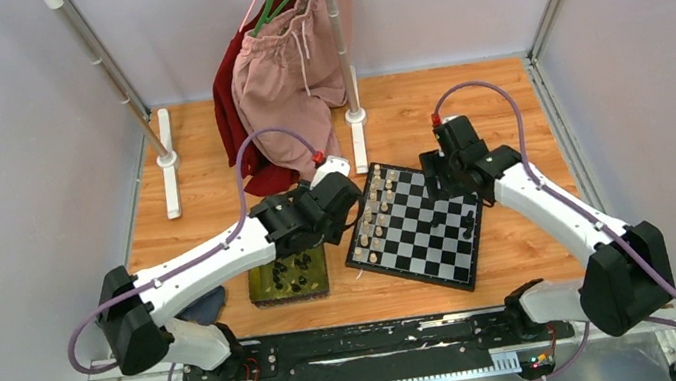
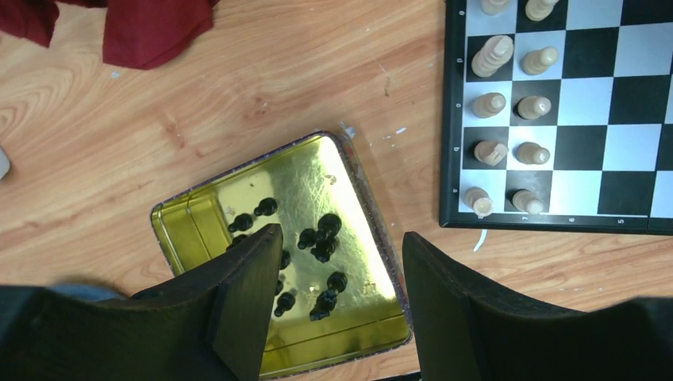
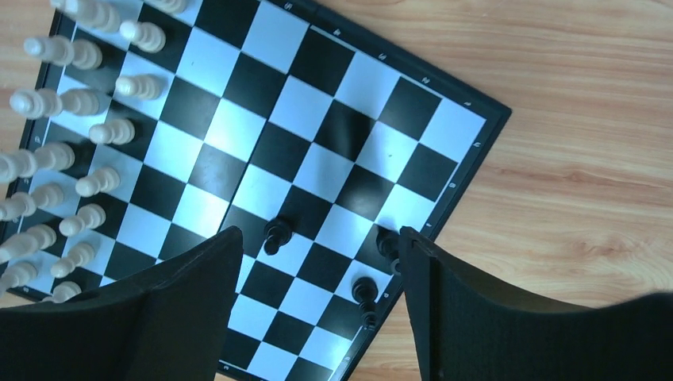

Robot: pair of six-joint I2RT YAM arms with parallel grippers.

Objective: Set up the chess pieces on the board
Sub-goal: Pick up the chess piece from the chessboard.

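Chess pieces [image 1: 279, 270], black, at an early stage of set-up

Top view: most of them lie loose in the tray [image 1: 256, 292] on the worktop [image 1: 503, 105], near the left side of the board [image 1: 422, 239]. Only a few stand on the board, close to its right edge. White pieces [image 1: 376, 213] fill two rows along the opposite edge, so that side appears done. Clothes [image 1: 295, 65] hang at the back, well apart from the work.

Left wrist view: the left gripper [image 2: 337, 242] hovers over the tray, jaws apart and holding nothing. The chess pieces lie scattered on the tray's gold floor, none between the jaws. An edge of the board with white pieces shows at upper right.

Right wrist view: the right gripper [image 3: 319, 238] hangs over the dark side of the board, jaws wide and empty. Three or so chess pieces stand on squares below it, two at the edge and one further in.

Progress, as judged from these views: the white side looks finished and the dark side barely begun. Nearly all the chess pieces have yet to be carried from tray to board and stood in their two rows
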